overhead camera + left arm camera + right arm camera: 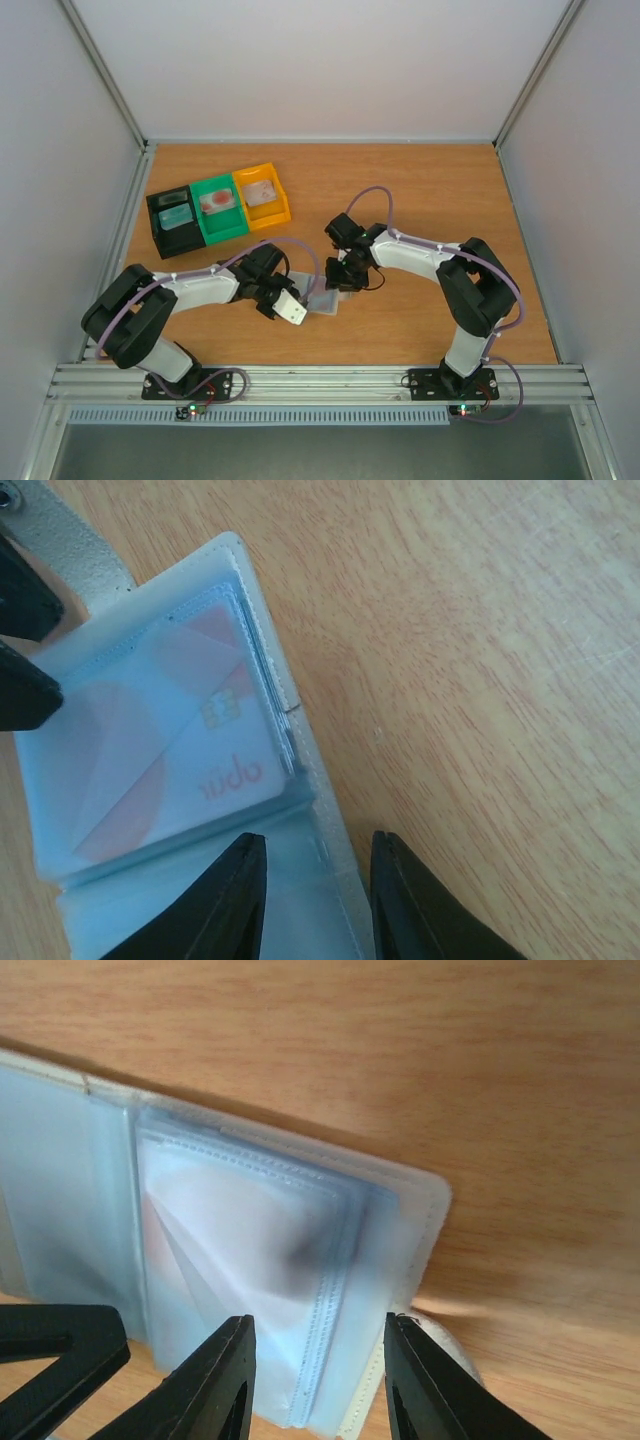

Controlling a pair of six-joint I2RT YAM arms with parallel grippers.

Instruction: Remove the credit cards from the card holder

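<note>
The card holder (326, 303), a translucent pale blue folding sleeve, lies spread open on the wooden table between my two grippers. In the left wrist view a reddish-pink credit card (190, 760) with a gold chip sits inside one pocket of the holder (255, 610). My left gripper (318, 838) is open and straddles the holder's long edge near the fold, one finger over the plastic and one over bare wood. My right gripper (318, 1320) is open around the outer edge of the stacked pockets (250, 1230). I cannot tell whether those pale pockets contain a card.
A black bin (172, 222), a green bin (218, 207) and a yellow bin (263, 196) stand in a row at the back left, each with something small inside. The holder's whitish tab (450, 1345) lies beside my right finger. White walls enclose the table.
</note>
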